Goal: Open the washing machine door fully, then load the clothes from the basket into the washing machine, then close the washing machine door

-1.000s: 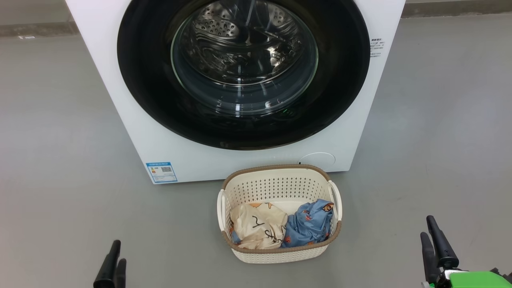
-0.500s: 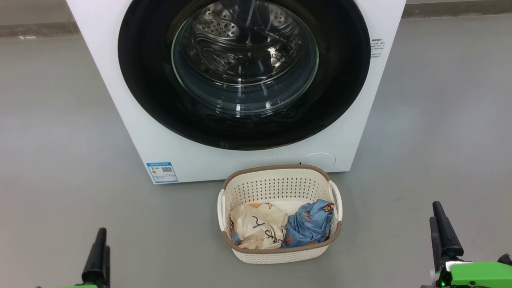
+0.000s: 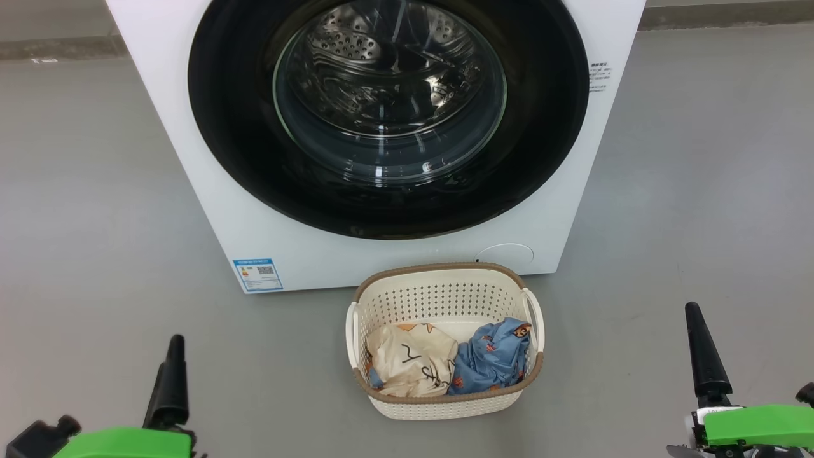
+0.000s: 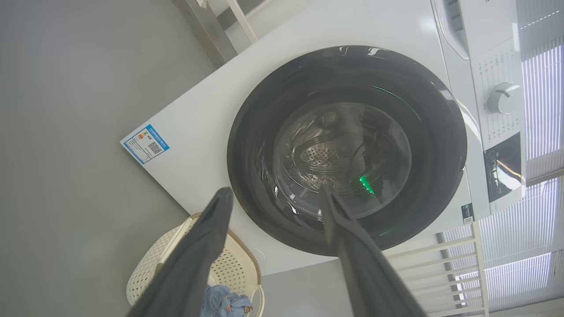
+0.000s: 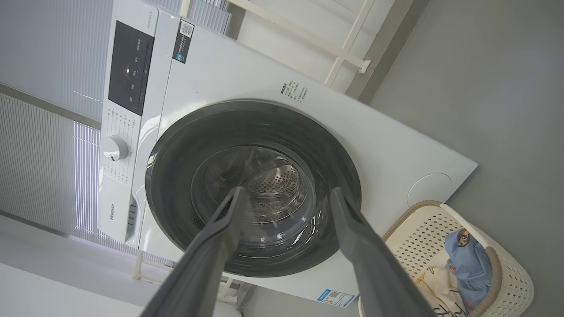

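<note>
With the door (image 3: 388,213) beyond the basket (image 3: 439,266) shut, the clothes (image 3: 445,362) wait inside it; our left end effector (image 4: 276,190) and right end effector (image 5: 287,190) flank it, spread and empty.

Glossy black-rimmed glass door (image 3: 389,108), perforated plastic basket (image 3: 439,296) (matt cream).

I think I am in a laundry corner of a room, maybe at home. Before me stands a white front-loading washing machine (image 3: 318,267) on a smooth grey floor (image 3: 95,191), with a small basket (image 3: 445,296) of clothes (image 3: 413,359) at its foot. Behind the machine I see window blinds (image 5: 39,167) and a white rack frame (image 5: 343,53).
</note>
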Controlling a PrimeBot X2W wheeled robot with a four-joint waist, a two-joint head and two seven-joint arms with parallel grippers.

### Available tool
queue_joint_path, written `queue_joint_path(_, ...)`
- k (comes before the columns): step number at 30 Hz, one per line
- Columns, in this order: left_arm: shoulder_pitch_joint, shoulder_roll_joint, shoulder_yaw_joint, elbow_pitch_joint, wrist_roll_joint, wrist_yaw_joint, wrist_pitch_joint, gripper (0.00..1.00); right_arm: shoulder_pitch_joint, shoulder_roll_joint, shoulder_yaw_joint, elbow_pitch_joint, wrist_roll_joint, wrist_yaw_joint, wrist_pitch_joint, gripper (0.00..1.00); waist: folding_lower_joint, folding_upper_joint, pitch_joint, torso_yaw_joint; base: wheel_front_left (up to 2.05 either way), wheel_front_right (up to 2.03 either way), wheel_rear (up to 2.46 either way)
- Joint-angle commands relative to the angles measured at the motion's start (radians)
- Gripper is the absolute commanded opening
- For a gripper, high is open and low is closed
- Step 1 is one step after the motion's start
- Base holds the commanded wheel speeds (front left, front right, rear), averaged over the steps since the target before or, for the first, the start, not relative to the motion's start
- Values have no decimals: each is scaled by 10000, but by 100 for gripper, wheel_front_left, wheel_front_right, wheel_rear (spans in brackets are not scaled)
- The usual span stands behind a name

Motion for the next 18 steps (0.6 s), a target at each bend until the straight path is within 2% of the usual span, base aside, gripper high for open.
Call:
queue_joint_path(1, -372, 169, 44, -463, 554, 102, -139, 100, -370, -105, 125, -418, -407, 8, -108, 100, -1, -1, -1, -1, 0, 0, 0)
queue_joint_path(8, -304, 187, -417, -805, 2223, 739, -346, 100, -379, -113, 270, -699, -1951, 9, -313, 100, -1, -1, -9, -8, 0, 0, 0)
queue_joint_path(18, -365, 210, -1032, -1391, 4290, 1115, -610, 100, -376, -123, 436, -830, -3681, 10, -575, 100, -1, -1, 23, 13, 0, 0, 0)
